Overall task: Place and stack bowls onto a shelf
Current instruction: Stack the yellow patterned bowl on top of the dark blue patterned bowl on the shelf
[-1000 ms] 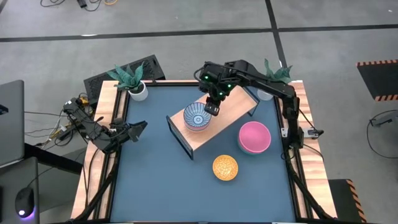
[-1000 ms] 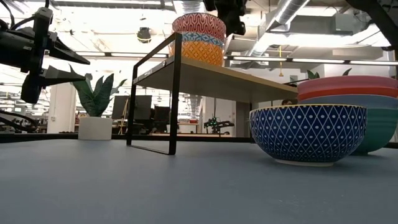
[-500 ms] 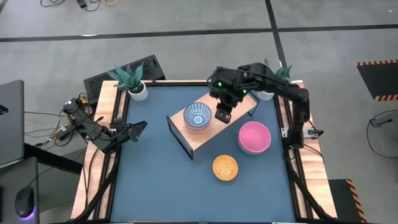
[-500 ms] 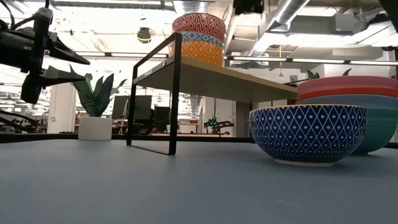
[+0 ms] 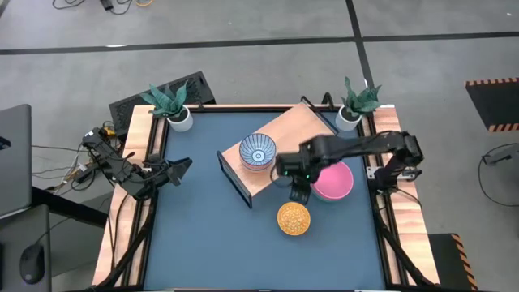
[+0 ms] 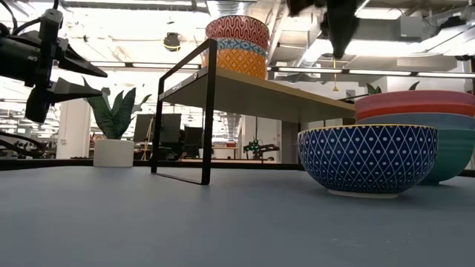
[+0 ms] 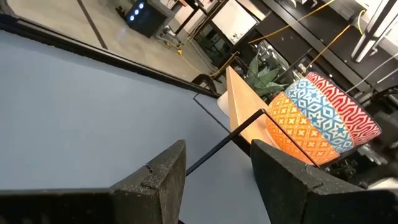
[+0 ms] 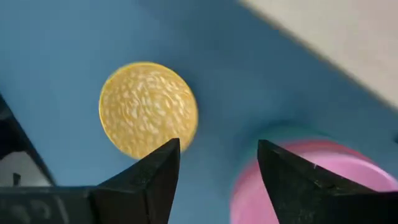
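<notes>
**Right gripper open above the table between shelf and yellow bowl**

Table (image 5: 203, 211): blue top with wooden side rails. Shelf (image 5: 304, 130) stands diagonally across its middle, one end toward the far right corner, the other near the centre.

Pink bowl (image 5: 332, 180) sits on the table just beside the shelf's near long edge, toward the right rail. In the low view it rests nested in a teal bowl (image 6: 454, 159).

Bowl stack (image 5: 258, 152) stands on the shelf's centre end. From the low view it shows red, light blue and orange bands, top to bottom.

Yellow bowl (image 5: 293, 218) rests alone on the table, well back from the front edge, apart from the pink bowl. Its outside is blue with a white lattice pattern in the low view.

Two plants (image 5: 169, 101) in white pots, one at each far corner.

Right gripper (image 5: 301, 191) hangs above the table between the shelf and the yellow bowl, fingers (image 8: 146, 180) spread, nothing held.

Left gripper (image 5: 180, 167) waits at the left rail, fingers (image 7: 158, 177) apart, empty, pointing at the shelf.
</notes>
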Available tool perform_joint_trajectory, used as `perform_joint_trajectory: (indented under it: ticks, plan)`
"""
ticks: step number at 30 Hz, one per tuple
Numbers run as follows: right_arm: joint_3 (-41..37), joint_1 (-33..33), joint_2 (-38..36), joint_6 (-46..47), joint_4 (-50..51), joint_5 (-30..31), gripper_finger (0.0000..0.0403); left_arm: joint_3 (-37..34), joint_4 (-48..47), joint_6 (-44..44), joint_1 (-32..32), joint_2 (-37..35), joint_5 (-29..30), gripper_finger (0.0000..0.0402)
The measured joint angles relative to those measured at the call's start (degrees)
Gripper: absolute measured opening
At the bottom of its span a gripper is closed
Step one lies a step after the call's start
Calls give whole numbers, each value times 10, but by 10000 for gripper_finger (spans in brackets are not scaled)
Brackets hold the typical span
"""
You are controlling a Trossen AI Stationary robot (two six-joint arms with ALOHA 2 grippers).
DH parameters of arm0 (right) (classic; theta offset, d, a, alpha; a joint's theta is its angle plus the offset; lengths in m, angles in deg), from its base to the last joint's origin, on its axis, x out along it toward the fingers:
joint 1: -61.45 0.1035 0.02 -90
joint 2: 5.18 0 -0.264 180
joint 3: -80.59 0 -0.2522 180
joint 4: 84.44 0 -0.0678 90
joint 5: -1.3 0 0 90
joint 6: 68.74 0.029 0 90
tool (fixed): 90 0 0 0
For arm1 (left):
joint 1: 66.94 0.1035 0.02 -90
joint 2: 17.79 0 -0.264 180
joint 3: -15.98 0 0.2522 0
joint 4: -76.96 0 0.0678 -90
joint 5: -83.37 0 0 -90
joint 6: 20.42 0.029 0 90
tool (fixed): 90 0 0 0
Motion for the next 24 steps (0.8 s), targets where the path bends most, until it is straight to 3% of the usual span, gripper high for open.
perform_joint_trajectory:
  ticks: [11,24]
  plan:
    - [-182,61,4,39,-232,20,229,0,8,4,0,0,-41,165]
    - [-298,79,4,63,-320,43,227,0,9,8,0,0,-50,165]
